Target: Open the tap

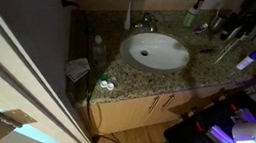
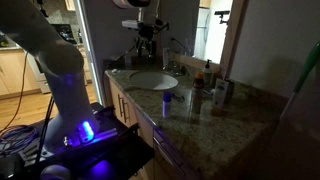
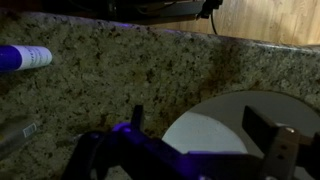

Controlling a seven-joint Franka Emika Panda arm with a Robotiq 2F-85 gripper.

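Observation:
The tap [image 1: 145, 23] is a small chrome faucet behind the white oval basin [image 1: 156, 52] on a granite counter; it also shows in an exterior view [image 2: 174, 64]. My gripper [image 2: 146, 42] hangs above the far side of the basin [image 2: 152, 80], apart from the tap. In the wrist view my gripper [image 3: 200, 125] is open and empty, its two dark fingers spread over the basin's rim [image 3: 225, 125] and the granite. The tap is out of the wrist view.
A slim white bottle [image 1: 129, 16] stands beside the tap. A blue and white bottle stands upright on the counter. Several bottles [image 2: 196, 95] stand near the basin. Cabinet fronts [image 1: 143, 109] are below the counter, and a door edge [image 1: 28, 68] is close by.

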